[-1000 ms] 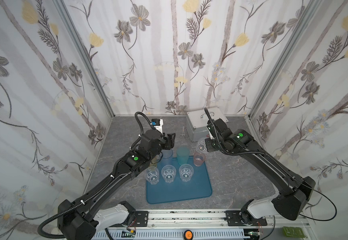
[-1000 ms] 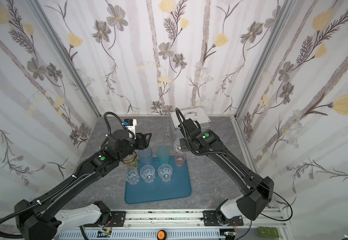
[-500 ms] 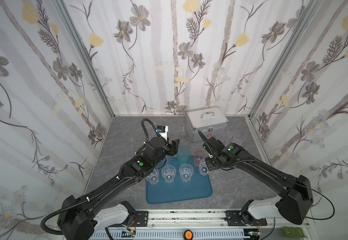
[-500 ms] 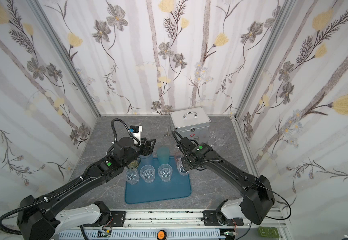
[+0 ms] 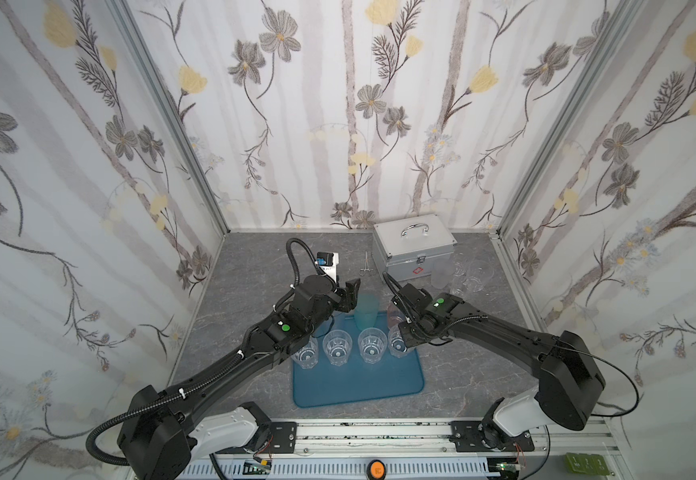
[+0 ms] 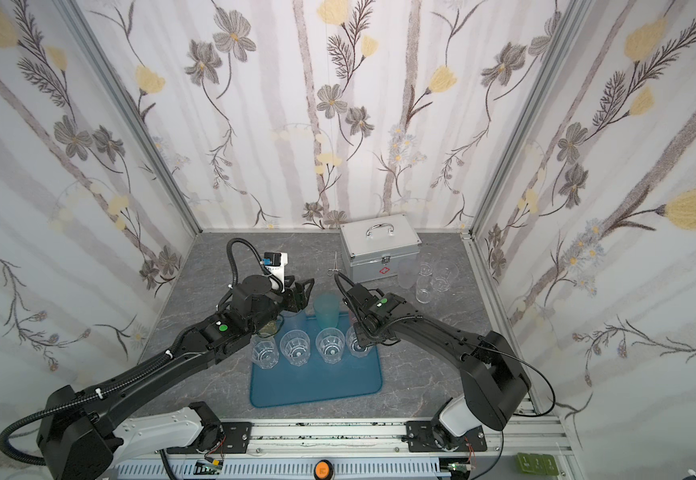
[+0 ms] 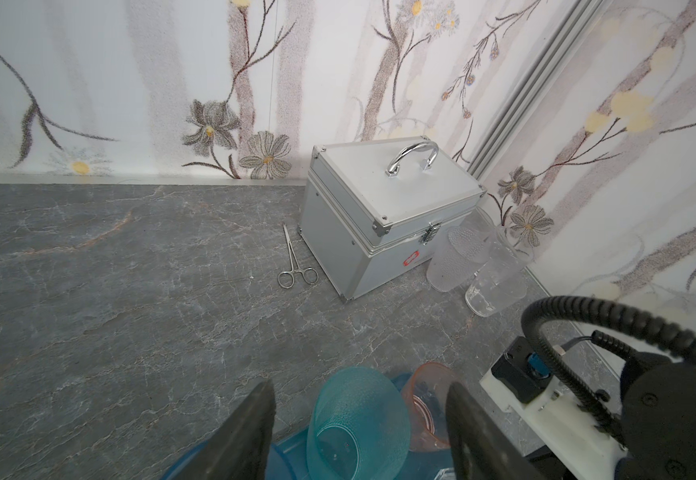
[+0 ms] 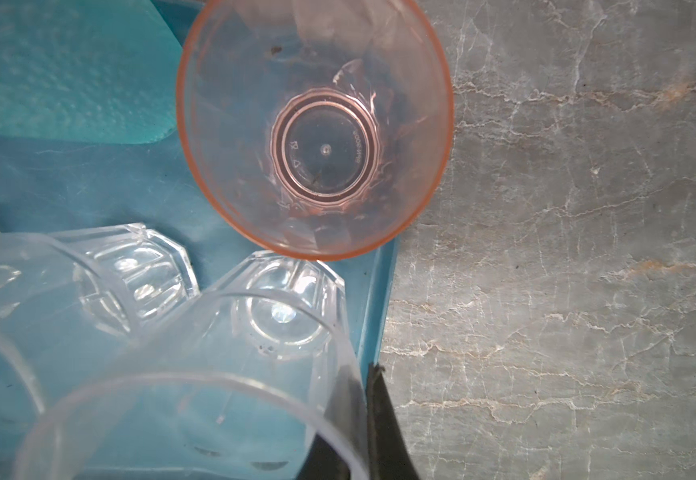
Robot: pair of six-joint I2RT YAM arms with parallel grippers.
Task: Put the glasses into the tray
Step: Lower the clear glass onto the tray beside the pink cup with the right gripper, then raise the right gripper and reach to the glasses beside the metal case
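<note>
Glasses (image 5: 338, 353) are noted standing on the far half of the tray (image 5: 358, 388), four clear ones in a row. Rightmost clear glass (image 5: 396, 347) is pinched at its rim by the closed right end effector (image 8: 356, 399). Left end effector (image 7: 359, 388) is held open near the teal glass (image 5: 366, 309).

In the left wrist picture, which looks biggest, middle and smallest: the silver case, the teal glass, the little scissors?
1. silver case
2. teal glass, though it sits close to the camera and the picture's edge cuts it off
3. little scissors, clearly smallest
</note>
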